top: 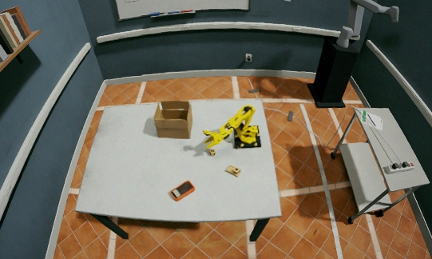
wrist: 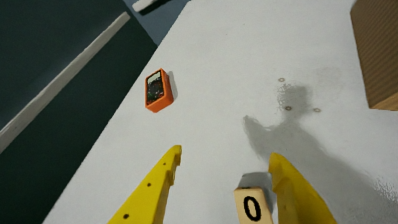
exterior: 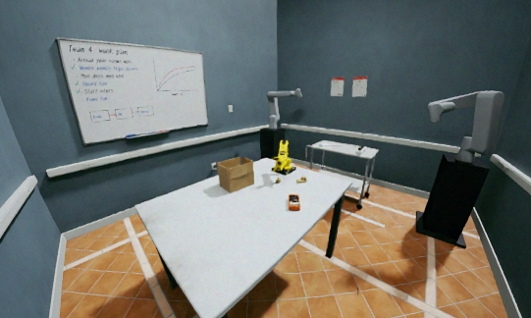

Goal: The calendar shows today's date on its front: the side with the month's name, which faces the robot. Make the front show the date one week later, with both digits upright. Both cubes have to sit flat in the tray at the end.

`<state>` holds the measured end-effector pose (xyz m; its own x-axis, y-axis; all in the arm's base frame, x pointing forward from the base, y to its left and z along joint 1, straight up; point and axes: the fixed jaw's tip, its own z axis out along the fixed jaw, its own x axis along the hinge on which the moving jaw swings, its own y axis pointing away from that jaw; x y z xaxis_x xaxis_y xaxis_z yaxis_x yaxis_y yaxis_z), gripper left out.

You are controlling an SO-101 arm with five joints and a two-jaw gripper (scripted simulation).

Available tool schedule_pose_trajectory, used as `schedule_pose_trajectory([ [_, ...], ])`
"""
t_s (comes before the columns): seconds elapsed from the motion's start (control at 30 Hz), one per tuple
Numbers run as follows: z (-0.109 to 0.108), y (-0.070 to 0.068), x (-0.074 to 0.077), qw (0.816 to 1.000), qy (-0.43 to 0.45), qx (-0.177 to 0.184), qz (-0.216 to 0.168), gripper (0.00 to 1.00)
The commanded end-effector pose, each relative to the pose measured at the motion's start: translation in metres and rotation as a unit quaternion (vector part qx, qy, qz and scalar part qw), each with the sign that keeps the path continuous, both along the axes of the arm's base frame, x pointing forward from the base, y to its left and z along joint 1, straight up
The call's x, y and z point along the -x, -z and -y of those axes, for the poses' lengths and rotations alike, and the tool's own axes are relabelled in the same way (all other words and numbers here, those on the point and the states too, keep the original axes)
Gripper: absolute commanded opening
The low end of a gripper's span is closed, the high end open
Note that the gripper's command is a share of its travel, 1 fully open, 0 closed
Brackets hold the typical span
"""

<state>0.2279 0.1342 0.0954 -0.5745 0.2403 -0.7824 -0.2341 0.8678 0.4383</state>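
A wooden cube [top: 212,153] [exterior: 278,181] [wrist: 251,206] lies loose on the table, off the tray. In the wrist view, the face towards the camera shows a black 0, and its lower part is cut off by the frame edge. My gripper [top: 205,140] [wrist: 225,152] is open with nothing between its fingers. It is above the table near the loose cube, which shows beside the right-hand finger in the wrist view. The wooden calendar [top: 231,171] [exterior: 299,180] stands apart from the cube, nearer the table's front. Its digits and month name are too small to read.
A cardboard box [top: 174,127] [exterior: 236,177] [wrist: 378,55] stands at the back of the table. An orange-cased meter [top: 182,190] [exterior: 293,202] [wrist: 158,91] lies towards the front. The arm's black base [top: 247,145] is by the table's right edge.
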Motion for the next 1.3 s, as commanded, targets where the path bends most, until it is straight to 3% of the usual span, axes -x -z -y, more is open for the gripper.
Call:
schedule_pose_trajectory([
  [0.0,0.0,-0.011,0.007,0.995,-0.039,0.075,-0.059,0.35],
  [0.53,0.003,0.002,0.01,0.987,-0.051,0.115,-0.1,0.35],
  [1.1,0.008,0.022,0.02,0.965,-0.069,0.177,-0.182,0.35],
  [1.27,0.01,0.031,0.024,0.948,-0.081,0.209,-0.226,0.35],
])
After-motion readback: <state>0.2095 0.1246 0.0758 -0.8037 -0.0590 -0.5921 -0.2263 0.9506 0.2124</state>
